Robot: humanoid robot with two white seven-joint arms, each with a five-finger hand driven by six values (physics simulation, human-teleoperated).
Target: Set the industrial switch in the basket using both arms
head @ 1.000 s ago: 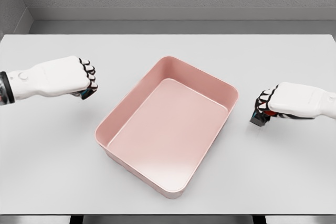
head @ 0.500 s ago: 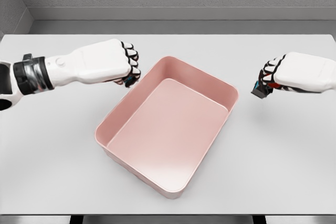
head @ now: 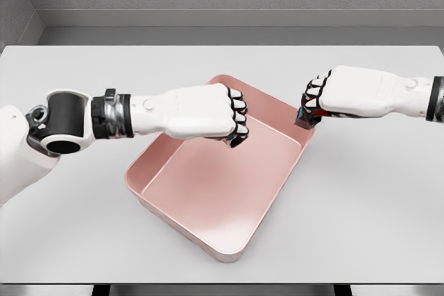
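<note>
Both arms have swung inward since half a second ago, and each hand now hangs over the shallow pink rectangular plastic basket (head: 173, 192) on the pale grey table (head: 361, 206). Nearer, the left hand (head: 208, 111) is curled into a fist above the basket's middle; what it grips, if anything, is hidden. Farther right, the right hand (head: 343, 93) clasps the small dark industrial switch (head: 305, 117) above the basket's right rim.
</note>
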